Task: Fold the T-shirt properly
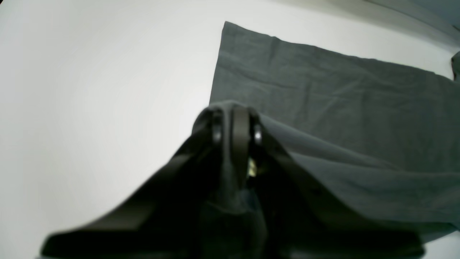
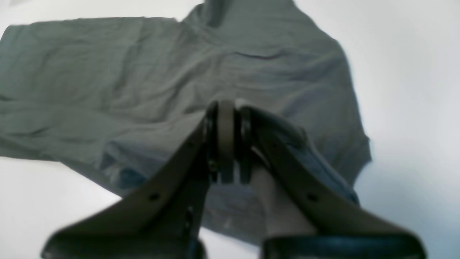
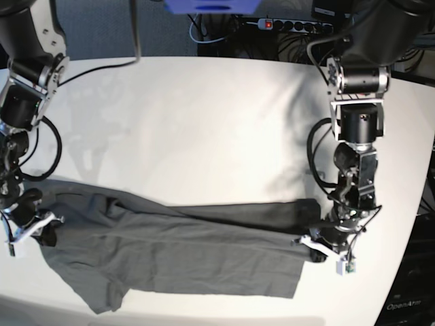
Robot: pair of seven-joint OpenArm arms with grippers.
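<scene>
Bright, even overhead light throughout. Both wrist views soft and smeared, worst below each gripper, on the dark blurred finger bodies. White table [image 1: 90, 90] washed to near glare left of the left gripper [image 1: 235, 120], greying toward the edges. Same wash right of the right gripper [image 2: 226, 115]. Creases of the T-shirt [image 2: 107, 90] faint, low in contrast. Base view sharper; arm shadows pale on the table, darker just under the left gripper [image 3: 325, 246].
</scene>
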